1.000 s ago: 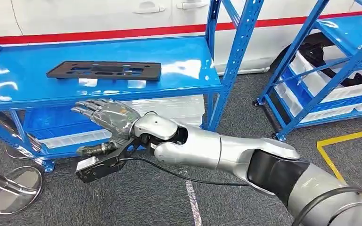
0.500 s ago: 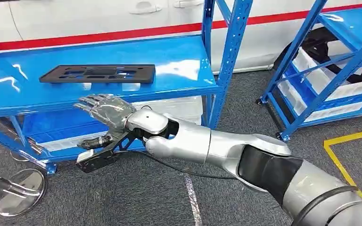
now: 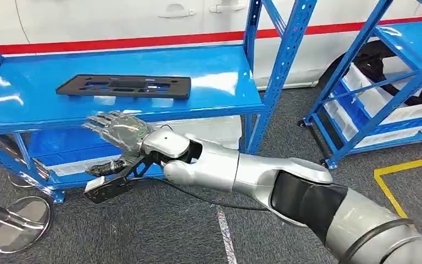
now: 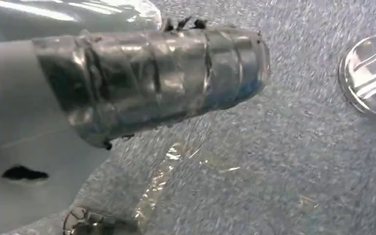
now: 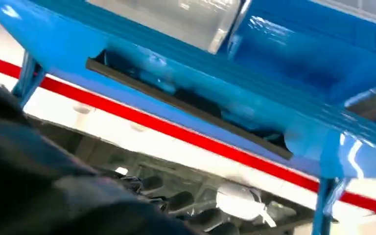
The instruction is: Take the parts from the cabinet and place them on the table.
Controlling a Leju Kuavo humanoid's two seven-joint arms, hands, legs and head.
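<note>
Head view shows the right hand (image 3: pixel 122 130) reaching forward on its silver arm, held just in front of and slightly below the front edge of the glossy blue metal shelf (image 3: pixel 209 82) of the blue steel rack. Its fingers (image 3: pixel 96 120) are spread apart and hold nothing. A flat black rectangular plastic part with cut-out slots (image 3: pixel 124 86) lies on that shelf, a little above and beyond the fingertips, apart from them. A lower blue shelf holds translucent white plastic bins (image 3: pixel 90 161). A second blue steel rack (image 3: pixel 387 71) stands to the right with more white bins, and a round chrome disc base (image 3: pixel 19 224) rests on the grey carpet floor (image 3: pixel 159 231) at lower left. Yellow tape (image 3: pixel 404 184) marks the floor at right. Left wrist view is blurred; it shows the left hand (image 4: pixel 152 81) as a grey ribbed cover over grey carpet, with the chrome disc (image 4: pixel 369 76) at one edge, and I cannot tell how its fingers are set. Right wrist view looks past dark fingers (image 5: pixel 176 198) at the blue shelf edge (image 5: pixel 215 73), with the black part (image 5: pixel 186 115) seen edge-on, lying along it.
</note>
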